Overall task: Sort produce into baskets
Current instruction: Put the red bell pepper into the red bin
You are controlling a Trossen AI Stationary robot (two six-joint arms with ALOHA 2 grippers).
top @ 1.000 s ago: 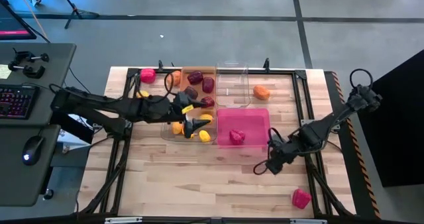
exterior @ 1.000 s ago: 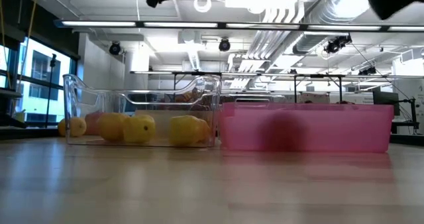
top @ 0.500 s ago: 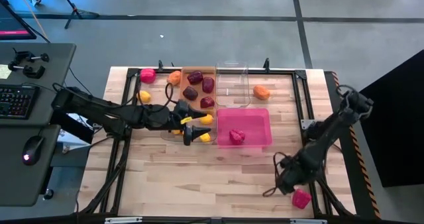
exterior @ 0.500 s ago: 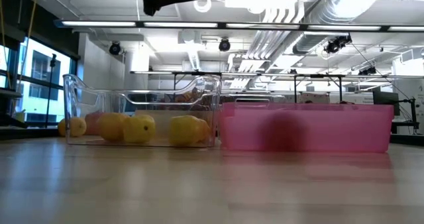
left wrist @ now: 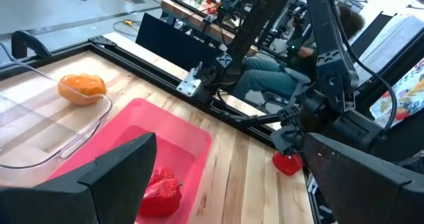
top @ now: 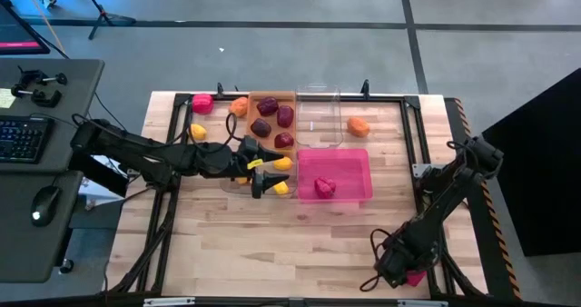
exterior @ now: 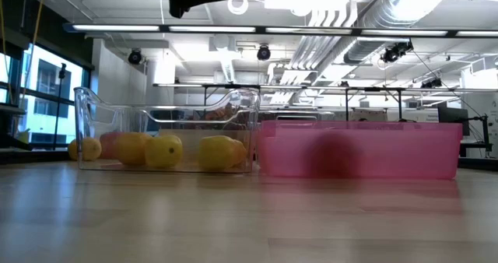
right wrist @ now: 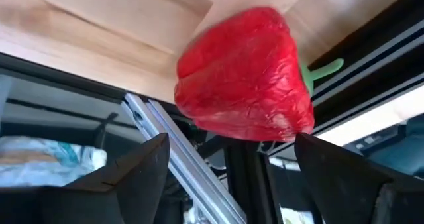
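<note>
A pink-red pepper [right wrist: 242,75] with a green stem lies on the wood by the black frame rail at the table's near right corner [top: 416,276]. My right gripper [top: 398,267] points down at it, open, its fingers [right wrist: 142,174] short of the pepper and touching nothing. My left gripper [top: 263,176] hangs open and holds nothing above the clear basket [top: 238,182] of yellow produce [exterior: 163,151]. The pink basket [top: 349,162] holds one pink-red piece [left wrist: 162,187]. The orange basket [top: 272,98] holds maroon pieces. A second clear basket [top: 318,116] stands beside it.
Loose produce lies on the far part of the table: a pink-red piece [top: 203,103], an orange one [top: 239,105], a yellow one [top: 197,132] and an orange one [top: 359,125] right of the clear basket. Black frame rails [top: 427,252] border the tabletop. Bare wood lies along the near edge.
My right gripper has swung from beside the pink basket toward the table's near right corner, sinking and tipping down toward the pink-red pepper, and it stays open. My left gripper has sunk a little above the basket of yellow produce.
</note>
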